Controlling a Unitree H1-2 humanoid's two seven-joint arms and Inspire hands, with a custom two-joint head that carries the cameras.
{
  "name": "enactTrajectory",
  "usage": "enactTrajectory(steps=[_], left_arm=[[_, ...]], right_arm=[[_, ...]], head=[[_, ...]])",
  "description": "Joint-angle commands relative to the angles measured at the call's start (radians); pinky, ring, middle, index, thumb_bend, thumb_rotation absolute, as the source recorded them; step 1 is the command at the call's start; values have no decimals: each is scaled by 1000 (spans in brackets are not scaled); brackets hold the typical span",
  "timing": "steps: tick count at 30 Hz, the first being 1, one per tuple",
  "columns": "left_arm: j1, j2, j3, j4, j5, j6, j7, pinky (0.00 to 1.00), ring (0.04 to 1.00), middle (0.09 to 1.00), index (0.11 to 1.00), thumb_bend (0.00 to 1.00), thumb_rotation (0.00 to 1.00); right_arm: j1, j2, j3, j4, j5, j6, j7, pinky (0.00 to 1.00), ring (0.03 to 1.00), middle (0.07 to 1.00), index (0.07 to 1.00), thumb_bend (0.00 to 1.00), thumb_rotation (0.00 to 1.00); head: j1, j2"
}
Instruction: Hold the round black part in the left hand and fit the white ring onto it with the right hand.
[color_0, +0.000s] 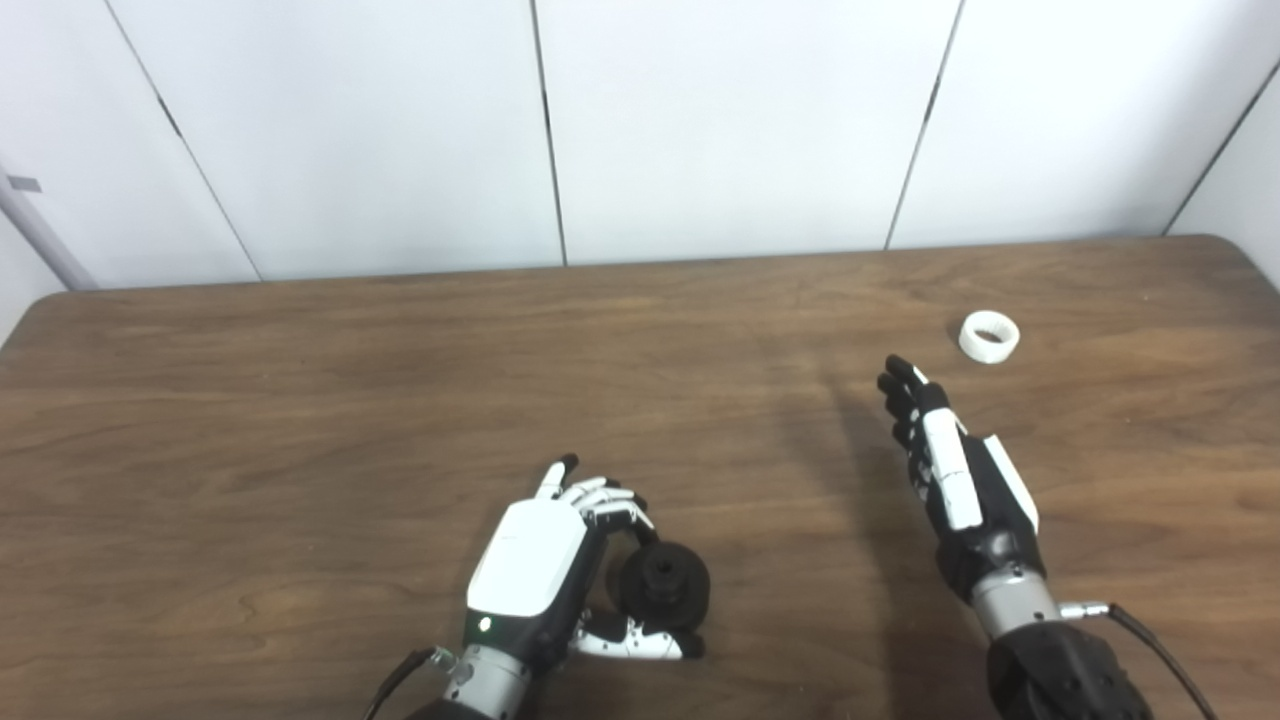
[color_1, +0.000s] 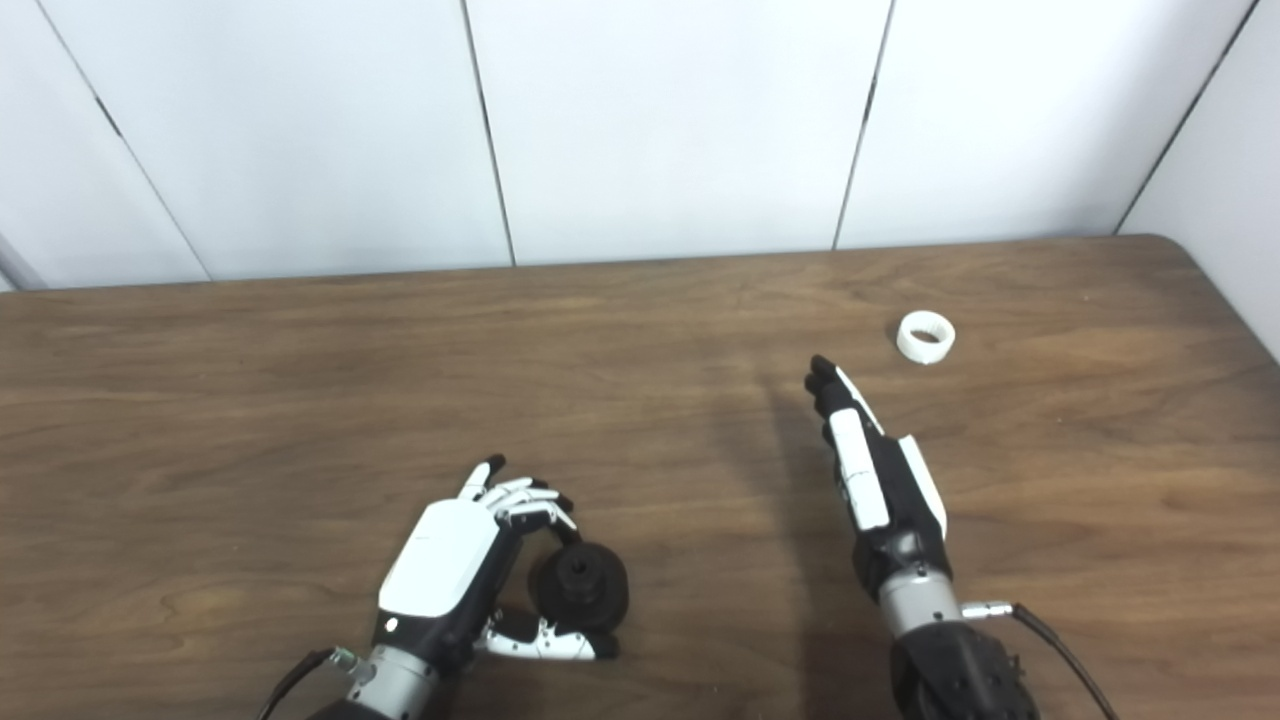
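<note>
One round black part (color_0: 662, 585), one white ring (color_0: 988, 336), two robot hands

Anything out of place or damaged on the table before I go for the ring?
Nothing stands out. The white ring lies intact, alone on the table, beyond the open right robot hand. The left robot hand cups the black part.
</note>
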Motion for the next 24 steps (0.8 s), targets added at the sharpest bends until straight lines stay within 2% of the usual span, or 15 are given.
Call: enactTrajectory(steps=[1, 4, 5, 7, 8, 13, 19, 24], left_arm=[[3, 4, 1, 6, 30, -23, 33, 1000, 841, 752, 483, 525, 58], [6, 8, 2, 20, 43, -44, 59, 1000, 837, 744, 483, 525, 58], [7, 10, 3, 25, 44, -49, 64, 1000, 837, 743, 483, 525, 58], [9, 13, 4, 33, 46, -59, 71, 1000, 842, 743, 483, 525, 58], [10, 14, 5, 35, 48, -62, 72, 1000, 845, 744, 483, 525, 58], [20, 22, 7, 39, 54, -68, 72, 1000, 847, 749, 483, 525, 57], [32, 37, 11, 22, 70, -75, 65, 1000, 833, 747, 484, 525, 57], [38, 44, 21, 11, 71, -80, 55, 1000, 824, 740, 484, 525, 57]], right_arm=[[-15, -5, -14, -48, 7, -17, -3, 1000, 964, 933, 907, 539, 868], [-22, -8, -34, -52, 28, -18, -1, 988, 950, 931, 883, 504, 656], [-27, -17, -31, -51, -4, -20, -10, 976, 943, 926, 874, 506, 599], [-41, -44, -17, -51, -95, -13, -29, 880, 910, 895, 825, 577, 502], [-49, -59, -10, -53, -136, -4, -33, 885, 911, 889, 808, 605, 469], [-93, -126, -12, -52, -231, 23, -25, 914, 905, 864, 769, 684, 344], [-163, -229, -11, -31, -353, 55, -8, 915, 901, 864, 723, 787, 276], [-239, -322, -4, 21, -449, 65, 20, 900, 901, 879, 696, 833, 234]], head=[[-2, 1], [-10, 4], [-19, 2], [-26, 2], [-36, 0], [-72, -9], [-141, -21], [-203, -28]])
